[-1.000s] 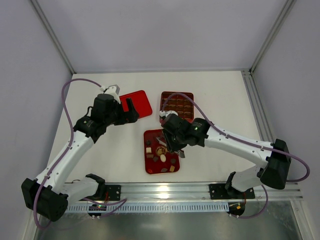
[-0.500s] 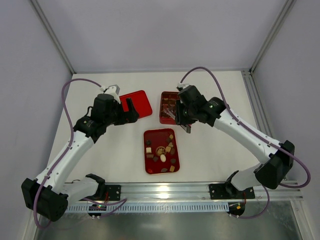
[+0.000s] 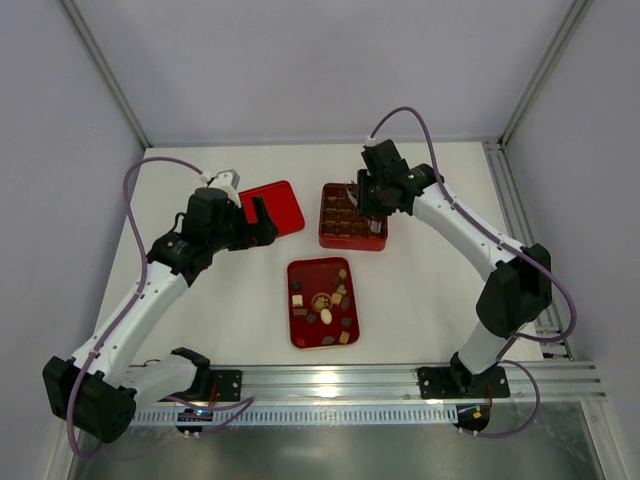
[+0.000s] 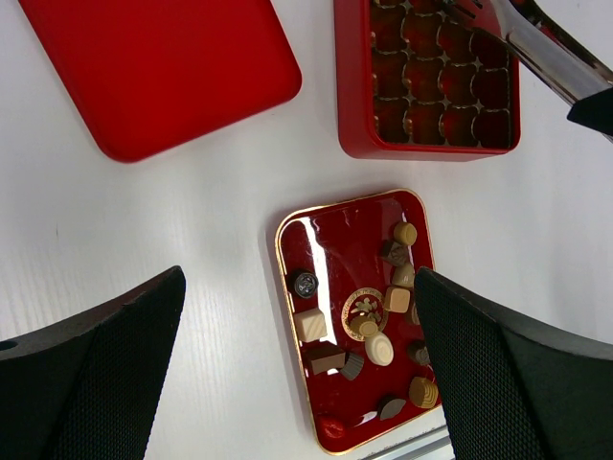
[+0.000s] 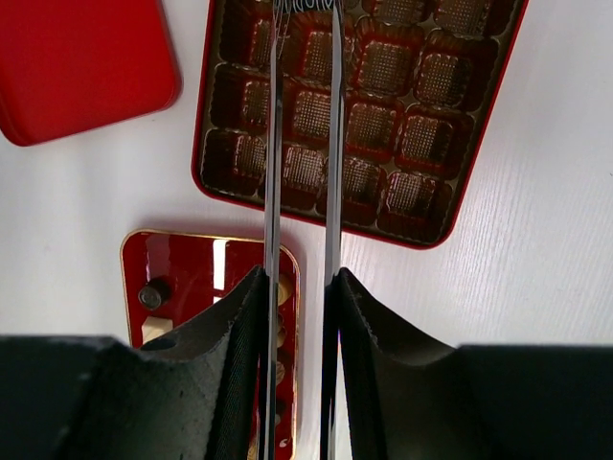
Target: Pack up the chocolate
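Observation:
Several small chocolate pieces point(image 3: 322, 300), dark, tan and cream, lie in the flat red tray point(image 3: 296, 335), which also shows in the left wrist view point(image 4: 330, 422). My right gripper point(image 3: 368, 203) is shut on metal tongs point(image 5: 272, 144) and holds them over the square red box point(image 3: 352, 216) with brown grid compartments point(image 5: 364, 115). The tong tips reach the top edge of the right wrist view; I cannot tell whether they hold a piece. The compartments I see look empty. My left gripper point(image 3: 262, 222) is open and empty, hovering by the front edge of the red lid.
A red lid point(image 3: 272, 207) lies flat on the white table, left of the box; it also shows in the left wrist view point(image 4: 163, 67). Grey walls enclose the table on the left, back and right. A metal rail runs along the near edge.
My right arm has swung with the tongs from over the flat tray up to the grid box. The left arm has not moved.

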### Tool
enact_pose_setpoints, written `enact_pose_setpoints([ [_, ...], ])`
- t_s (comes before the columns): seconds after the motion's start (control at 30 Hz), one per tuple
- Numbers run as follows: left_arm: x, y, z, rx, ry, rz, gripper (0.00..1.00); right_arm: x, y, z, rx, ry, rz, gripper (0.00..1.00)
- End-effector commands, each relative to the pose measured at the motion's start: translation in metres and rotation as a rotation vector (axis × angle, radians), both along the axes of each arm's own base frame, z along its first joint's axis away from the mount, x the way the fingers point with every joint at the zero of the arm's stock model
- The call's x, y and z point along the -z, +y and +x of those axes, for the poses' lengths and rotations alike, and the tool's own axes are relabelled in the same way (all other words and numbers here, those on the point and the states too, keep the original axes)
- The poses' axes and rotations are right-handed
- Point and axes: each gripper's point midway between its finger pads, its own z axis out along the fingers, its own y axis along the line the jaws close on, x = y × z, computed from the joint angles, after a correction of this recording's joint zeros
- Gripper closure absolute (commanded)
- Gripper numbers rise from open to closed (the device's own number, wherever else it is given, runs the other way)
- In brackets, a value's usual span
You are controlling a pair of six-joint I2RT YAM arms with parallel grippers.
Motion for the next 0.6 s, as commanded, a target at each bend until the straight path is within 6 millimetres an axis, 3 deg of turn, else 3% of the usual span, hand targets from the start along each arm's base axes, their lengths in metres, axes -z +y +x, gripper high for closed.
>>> enact_pose_setpoints([
  [0.0,-0.002,-0.001,0.003,0.002,-0.016,0.003,0.0,-0.019,0.008,0.025,-0.007,-0.072,0.043,0.64],
  [0.23,-0.002,0.0,0.004,0.0,-0.016,0.005,0.0,-0.004,0.012,0.037,-0.001,-0.052,0.02,0.64],
  [0.57,0.0,0.0,0.004,-0.003,-0.013,0.01,0.0,0.001,0.01,0.045,0.01,-0.055,-0.006,0.59],
])
